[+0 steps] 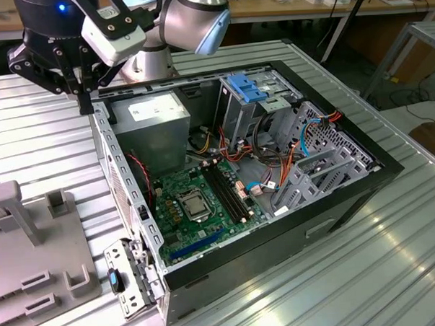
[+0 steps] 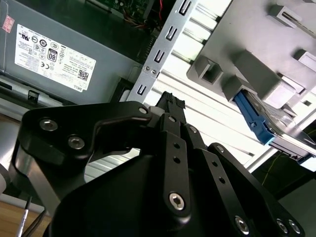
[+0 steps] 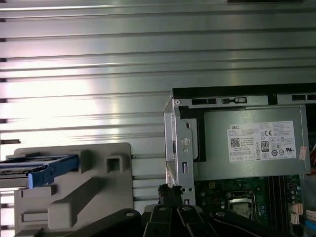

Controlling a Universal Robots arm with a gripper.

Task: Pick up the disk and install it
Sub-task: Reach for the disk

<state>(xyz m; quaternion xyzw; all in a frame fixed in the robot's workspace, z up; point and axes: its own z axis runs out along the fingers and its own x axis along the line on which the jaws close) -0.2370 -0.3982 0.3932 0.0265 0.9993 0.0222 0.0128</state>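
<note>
While the gripper (image 1: 85, 102) hung at the computer case (image 1: 335, 201) corner by the power supply (image 1: 158, 119), fingers together, holding nothing, the disk (image 3: 44, 168) sat in the grey fixture (image 3: 103, 197) beside the case, apart from the gripper.

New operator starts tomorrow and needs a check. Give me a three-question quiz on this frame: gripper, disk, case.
1. True or false: the gripper holds the disk.
2. The disk rests: A) in the grey holder outside the case; B) inside the case; C) under the case.
3. Fill in: the gripper hangs above the case corner beside the grey ___.
Key: 1 false; 2 A; 3 power supply.
</note>
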